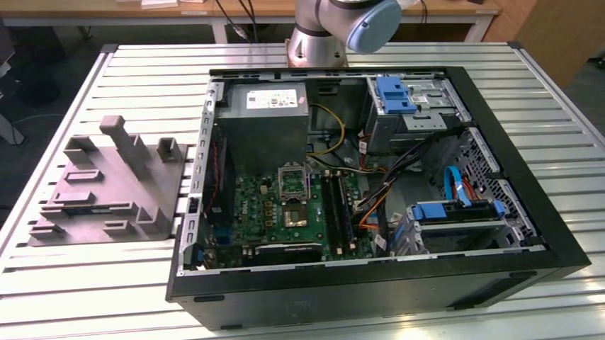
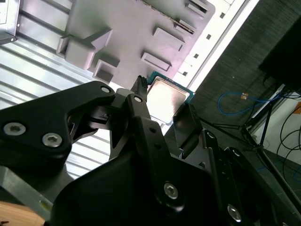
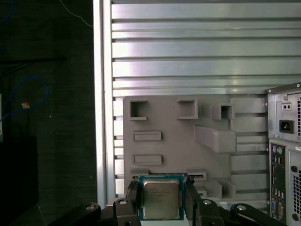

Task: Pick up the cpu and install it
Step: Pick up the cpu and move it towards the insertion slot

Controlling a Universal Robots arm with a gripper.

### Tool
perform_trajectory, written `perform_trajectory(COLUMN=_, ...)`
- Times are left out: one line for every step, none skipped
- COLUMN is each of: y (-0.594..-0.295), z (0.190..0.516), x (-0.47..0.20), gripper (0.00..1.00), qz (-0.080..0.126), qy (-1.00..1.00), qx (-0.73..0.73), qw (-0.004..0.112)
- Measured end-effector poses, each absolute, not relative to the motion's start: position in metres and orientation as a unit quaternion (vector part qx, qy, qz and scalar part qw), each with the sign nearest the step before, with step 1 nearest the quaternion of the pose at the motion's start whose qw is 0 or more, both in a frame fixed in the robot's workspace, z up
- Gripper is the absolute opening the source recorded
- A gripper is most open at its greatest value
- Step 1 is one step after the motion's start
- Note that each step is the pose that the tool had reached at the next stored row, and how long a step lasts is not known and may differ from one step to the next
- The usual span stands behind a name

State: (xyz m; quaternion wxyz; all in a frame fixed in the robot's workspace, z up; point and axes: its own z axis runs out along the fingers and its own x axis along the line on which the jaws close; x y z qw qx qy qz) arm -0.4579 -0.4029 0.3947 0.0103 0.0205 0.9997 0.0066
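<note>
1. Between the fingers point(image 3: 133, 200) of the gripper point(image 3: 161, 195) sits the cpu point(image 3: 161, 207). The jaws are closed onto two opposite edges of it, and its silvery top faces the camera in the first wrist view.
2. In the second wrist view, the gripper point(image 2: 162, 101) shows the same hold on the cpu point(image 2: 168, 96), one finger on each side with no gap visible at either edge.
3. Below the held chip, in both wrist views, lies the grey tray point(image 3: 169, 141) with its empty pockets, on the slatted table point(image 3: 197, 52). Judged from how much of the tray shows, the cpu hangs well clear of it.
4. Beside the tray in the first wrist view stands the rear of the PC case point(image 3: 284, 155).
5. In the exterior view, the grey tray point(image 1: 95, 191) sits on the view's left of the open PC case point(image 1: 529, 234). The green motherboard point(image 1: 274, 212) lies inside the case, and its metal-framed socket point(image 1: 292, 180) looks unoccupied. The arm point(image 1: 331, 28) rises behind the case.
6. Step in hand, as a judgement: the pick is done, the chip is in carry, and the install is not yet done.
7. The install calls for the chip kept level, squared to the socket and oriented correctly, with a light touch. A tilted or off-centre seat could bend the contacts.
</note>
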Motion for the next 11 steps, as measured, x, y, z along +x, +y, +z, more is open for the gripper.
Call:
perform_trajectory(y=-0.403, z=0.3946, x=-0.4576, gripper=0.47, qz=0.007, qy=1.0, qx=0.021, qw=0.01)
perform_trajectory(y=-0.403, z=0.3946, x=-0.4573, gripper=0.47, qz=0.007, qy=1.0, qx=0.021, qw=0.01)
perform_trajectory(y=-0.4029, z=0.3946, x=-0.457, gripper=0.47, qz=0.007, qy=1.0, qx=0.021, qw=0.01)
perform_trajectory(y=-0.403, z=0.3946, x=-0.4567, gripper=0.47, qz=0.007, qy=1.0, qx=0.021, qw=0.01)
perform_trajectory(y=-0.403, z=0.3946, x=-0.4564, gripper=0.47, qz=0.007, qy=1.0, qx=0.021, qw=0.01)
perform_trajectory(y=-0.403, z=0.3947, x=-0.4561, gripper=0.47, qz=0.007, qy=1.0, qx=0.021, qw=0.01)
perform_trajectory(y=-0.4029, z=0.3947, x=-0.4557, gripper=0.47, qz=0.007, qy=1.0, qx=0.021, qw=0.01)
perform_trajectory(y=-0.403, z=0.3946, x=-0.4554, gripper=0.47, qz=0.007, qy=1.0, qx=0.021, qw=0.01)
perform_trajectory(y=-0.4029, z=0.3946, x=-0.4551, gripper=0.47, qz=0.007, qy=1.0, qx=0.021, qw=0.01)
perform_trajectory(y=-0.4029, z=0.3946, x=-0.4548, gripper=0.47, qz=0.007, qy=1.0, qx=0.021, qw=0.01)
perform_trajectory(y=-0.403, z=0.3946, x=-0.4545, gripper=0.47, qz=0.007, qy=1.0, qx=0.021, qw=0.01)
